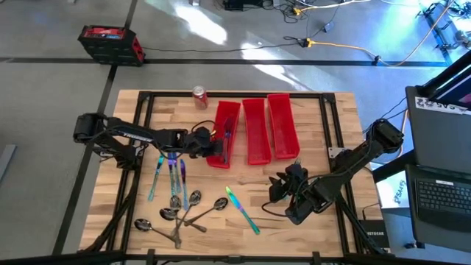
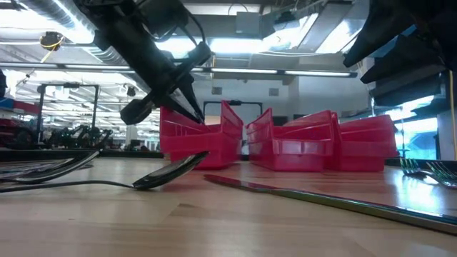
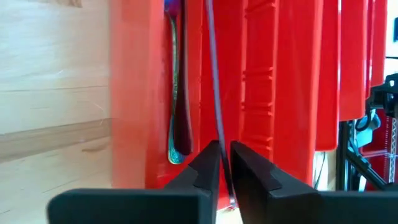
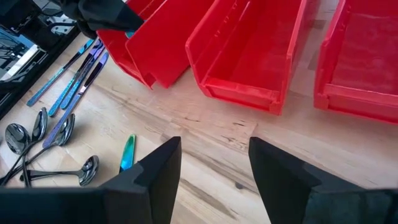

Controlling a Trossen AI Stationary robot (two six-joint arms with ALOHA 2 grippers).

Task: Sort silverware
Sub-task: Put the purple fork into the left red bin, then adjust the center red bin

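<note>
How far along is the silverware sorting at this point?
Barely started. One piece already lies in the leftmost red bin. The left pincer, at that bin's near end, grips a thin knife. The spoons, other knives and a green piece lie unsorted on the table; the right pincer waits open.

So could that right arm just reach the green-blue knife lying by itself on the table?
Probably yes. The right gripper hangs open near the lone knife, with only bare table between them. The left gripper is busy at the leftmost red bin, out of its way.
</note>
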